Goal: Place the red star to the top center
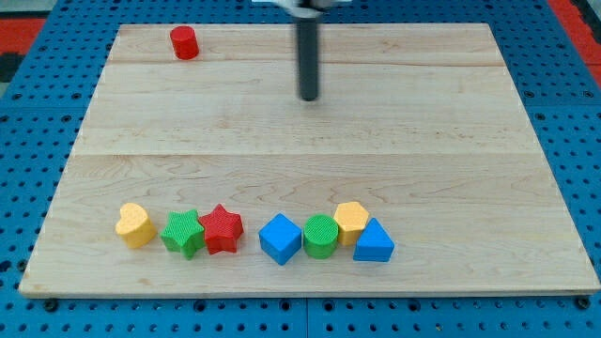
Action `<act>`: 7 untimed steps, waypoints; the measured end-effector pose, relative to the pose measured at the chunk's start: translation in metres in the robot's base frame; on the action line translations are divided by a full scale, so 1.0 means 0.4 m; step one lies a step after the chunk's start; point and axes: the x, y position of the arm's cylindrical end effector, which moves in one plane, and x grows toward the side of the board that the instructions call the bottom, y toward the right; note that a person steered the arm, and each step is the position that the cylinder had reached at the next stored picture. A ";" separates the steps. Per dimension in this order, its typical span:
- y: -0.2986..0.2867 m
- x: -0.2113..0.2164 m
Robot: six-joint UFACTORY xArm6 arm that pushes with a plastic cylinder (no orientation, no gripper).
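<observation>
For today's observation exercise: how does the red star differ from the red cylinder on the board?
Shape: the red star has points, while the red cylinder is round. Place: the red star sits in the row near the view's bottom, the red cylinder near the view's top left. Company: the red star touches the green star; the red cylinder stands alone. My tip touches neither. Both are red.
</observation>
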 end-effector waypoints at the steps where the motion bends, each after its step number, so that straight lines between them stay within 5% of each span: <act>1: 0.283 0.188; 2: 0.412 0.407; 3: 0.360 0.613; 4: 0.059 0.678; 6: -0.320 0.667; 7: -0.361 0.567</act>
